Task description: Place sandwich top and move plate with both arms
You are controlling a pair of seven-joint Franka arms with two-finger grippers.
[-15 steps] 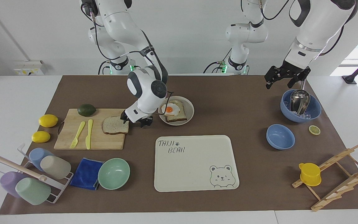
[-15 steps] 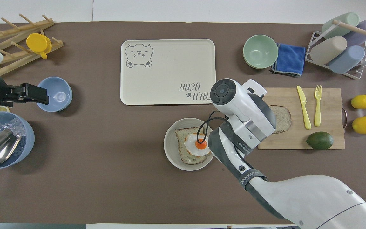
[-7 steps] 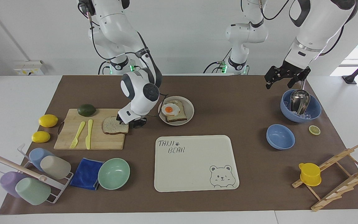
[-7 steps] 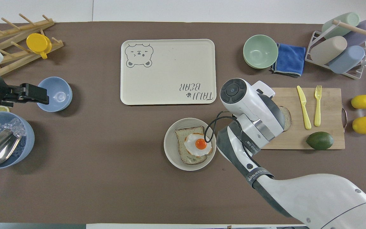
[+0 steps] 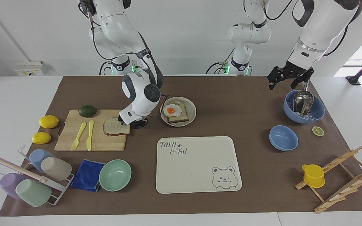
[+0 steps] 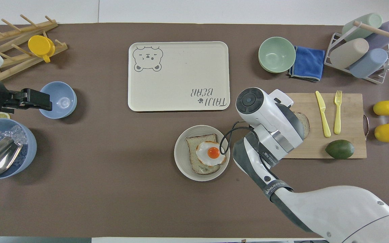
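On the wooden cutting board [image 5: 90, 131] toward the right arm's end of the worktop [image 5: 231, 103], the facing view shows the sandwich top [image 5: 114, 126] lying flat at the board's edge nearest the plate [image 5: 191, 116]. The right claw [image 5: 131, 123] is down at that edge of the slice, one finger over the crust and the other just off the board; whether its fingers already pinch the bread I cannot tell. The plate sits just beside the board, carrying the egg-topped slice [image 5: 176, 112], and the cream bear tray [image 5: 196, 163] lies farther from the robots. The left claw [image 5: 289, 78] waits with its fingers spread, beside the small blue bowl.

Bread like this should be light, soft and floppy: held by one corner it would likely sag or tear, and a hard pinch would crush it. The crust edge, where the claw now stands, looks the firmest place to hold. The plate is probably stiff and smooth-rimmed, so it wants one grip on each side of the rim.

Seen from overhead, the right arm's wrist [image 6: 265, 114] covers most of the sandwich top [image 6: 303, 122]; only a strip toward the yellow knife [image 6: 322, 113] shows. The right claw itself is hidden. The plate [image 6: 182, 162] lies nearer to the robots than the tray [image 6: 177, 54], and the left claw [image 6: 35, 100] hangs beside the small blue bowl [image 6: 61, 99].
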